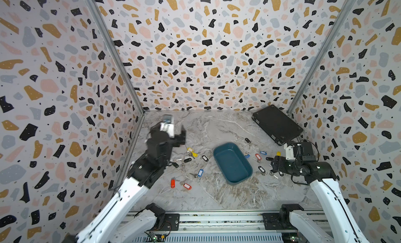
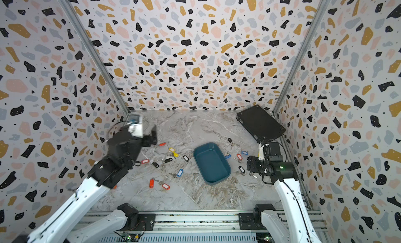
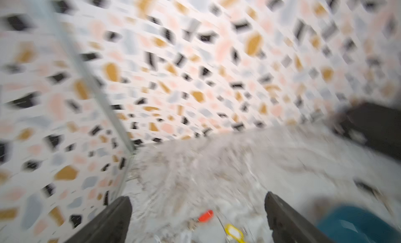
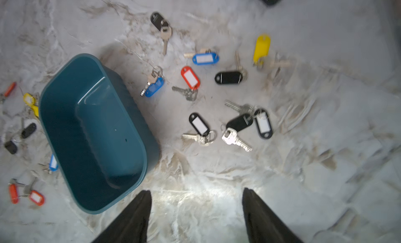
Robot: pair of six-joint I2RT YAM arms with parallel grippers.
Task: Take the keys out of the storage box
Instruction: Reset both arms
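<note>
Hanging apart with nothing between them, the right jaws sit well above the bench (image 4: pixel 325 166), to the right of the storage box (image 4: pixel 93 133) by the right-hand keys. Left jaws also wide apart and empty, raised off the bench and aimed at the back-left corner. The left wrist view is smeared, so little detail there.

Storage box sits mid-bench between the two arms, upright, open side up. Its inside is empty in both top views and the right wrist view.

The keys (image 4: pixel 190 77) all lie loose on the bench, in one scatter on each side of the box. None touch its inside, and one blue-tagged key lies just beside its wall. Likely each arm drops on its own side, which would explain the split. Task looks done or near done.

Black case (image 1: pixel 276 124) lies closed in the back-right corner, well apart from the box, likely unused.

Writing: none readable. The tags (image 4: pixel 205 58) have white paper inserts that look blank. One black tag has a pale mark too small to read. No brands visible.
</note>
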